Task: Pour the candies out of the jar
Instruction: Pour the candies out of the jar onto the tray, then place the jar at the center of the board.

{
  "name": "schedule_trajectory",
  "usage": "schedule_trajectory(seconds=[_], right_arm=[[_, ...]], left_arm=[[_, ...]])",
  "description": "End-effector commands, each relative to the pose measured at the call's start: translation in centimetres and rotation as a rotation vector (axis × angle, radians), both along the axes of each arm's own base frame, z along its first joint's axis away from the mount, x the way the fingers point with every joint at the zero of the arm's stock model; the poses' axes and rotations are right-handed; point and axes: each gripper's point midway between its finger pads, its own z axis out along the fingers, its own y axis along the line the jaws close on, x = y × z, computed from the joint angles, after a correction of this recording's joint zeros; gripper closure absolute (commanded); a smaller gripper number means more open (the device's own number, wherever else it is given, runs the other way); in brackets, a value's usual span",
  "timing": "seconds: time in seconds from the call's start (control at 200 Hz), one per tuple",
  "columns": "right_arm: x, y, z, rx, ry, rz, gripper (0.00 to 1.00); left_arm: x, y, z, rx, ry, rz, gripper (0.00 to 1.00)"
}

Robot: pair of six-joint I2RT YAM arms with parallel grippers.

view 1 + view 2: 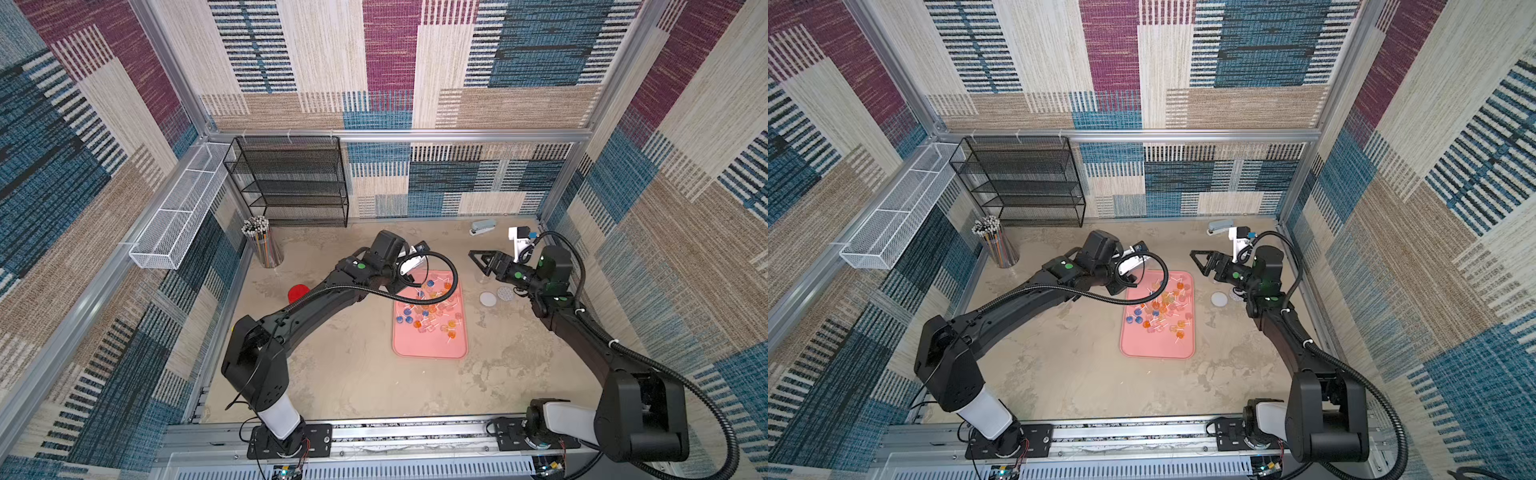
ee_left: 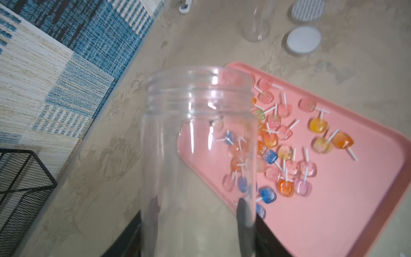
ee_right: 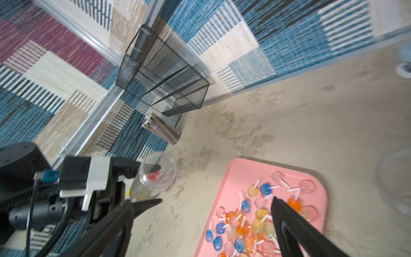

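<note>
many candies [image 1: 430,309] lie scattered over the far half of the pink tray [image 1: 428,353], which sits mid-counter, nearer the far edge than the near one. the left end effector [image 2: 198,213] pinches the clear jar [image 2: 198,138] by its base end, tilted, mouth beside the tray's far left corner. the jar looks empty, so we judge the pour done. the right end effector [image 1: 478,262] is spread wide toward the right edge, near the white lid [image 1: 487,299], on the move.

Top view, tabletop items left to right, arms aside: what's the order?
pencil cup → red round object → pink tray → white lid → grey patterned disc
</note>
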Motion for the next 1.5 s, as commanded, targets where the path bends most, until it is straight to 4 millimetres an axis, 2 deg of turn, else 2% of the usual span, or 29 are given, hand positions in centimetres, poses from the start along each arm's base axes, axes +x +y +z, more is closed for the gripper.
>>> schedule_trajectory(seconds=[0.0, 0.215, 0.541, 0.872, 1.157, 1.398, 1.498], right_arm=[[-0.6, 2.2, 1.8, 0.036, -0.059, 0.132, 0.02], [-1.2, 6.2, 1.9, 0.032, -0.062, 0.269, 0.01], [-1.2, 9.6, 1.0, 0.01, -0.036, 0.357, 0.01], [-0.9, 11.5, 0.3, 0.03, -0.002, 0.402, 0.06], [-1.1, 12.4, 0.4, 0.065, 0.021, 0.438, 0.21], [-1.5, 13.0, 0.8, 0.069, 0.025, 0.452, 0.29], [-1.5, 13.1, 0.8, 0.068, 0.029, 0.452, 0.37]], left_arm=[[-0.5, -2.5, 2.7, -0.225, -0.003, -0.038, 1.0], [-1.2, -2.5, 1.9, -0.249, 0.031, -0.044, 1.0], [-2.2, -3.0, 1.3, -0.264, 0.068, -0.086, 1.0], [-3.1, -3.1, 1.3, -0.274, 0.079, -0.12, 1.0], [-3.2, -2.7, 1.0, -0.264, 0.063, -0.11, 1.0], [-2.9, -2.5, 0.6, -0.251, 0.065, -0.097, 1.0], [-2.9, -2.5, 0.7, -0.249, 0.064, -0.093, 1.0]])
